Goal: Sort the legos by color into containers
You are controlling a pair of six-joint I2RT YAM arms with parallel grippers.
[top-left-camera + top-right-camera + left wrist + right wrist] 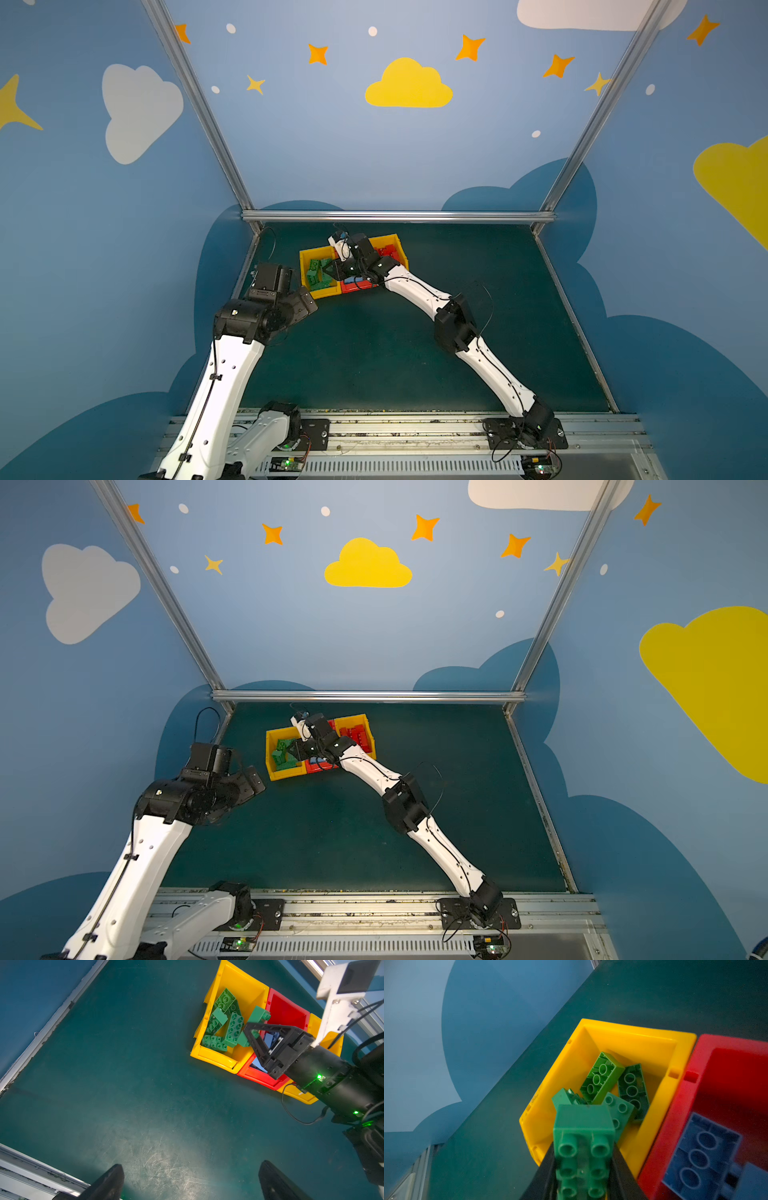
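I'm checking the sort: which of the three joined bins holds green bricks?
The yellow plastic end bin at the left in both top views. The red middle bin holds blue bricks; the other yellow bin holds red bricks.

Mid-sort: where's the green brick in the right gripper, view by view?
In a top view: held green brick, tiny, over the left yellow bin.
In a top view: same spot, jaws partly covering it.
Left wrist: between black jaws, by the red bin.
Right wrist: nearest the camera, studs facing it.
Shared landmark: that yellow bin's green bricks.
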